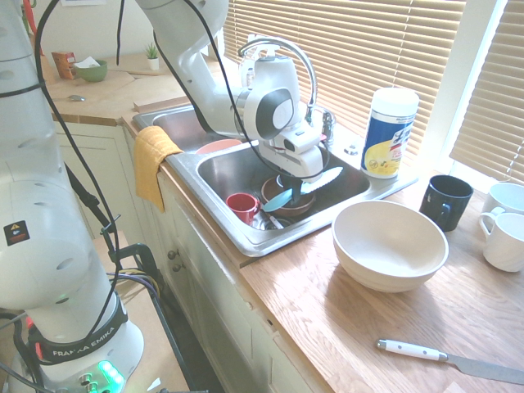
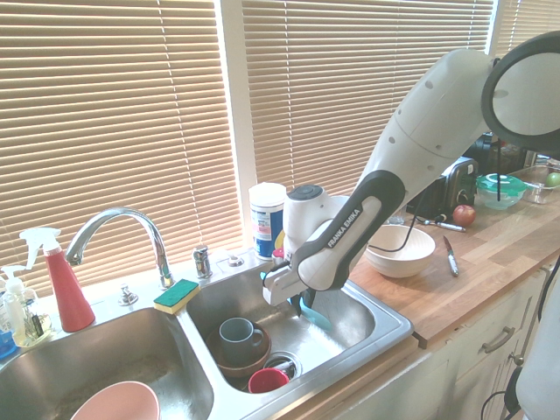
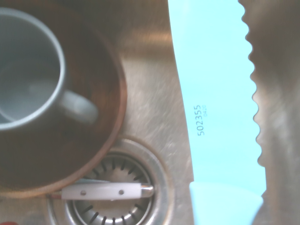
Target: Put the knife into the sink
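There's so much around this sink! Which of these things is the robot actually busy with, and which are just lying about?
Part of the job:
- the turquoise knife, held in the shut claw
- the sink it hangs over

Just lying about:
- white bowl
- white-handled knife
- black mug
- wipes canister
- red cup
- grey mug
- sponge
- yellow cloth

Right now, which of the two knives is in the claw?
The turquoise plastic knife, serrated and held over the sink basin. The white-handled, metal-bladed knife lies untouched on the wooden counter.
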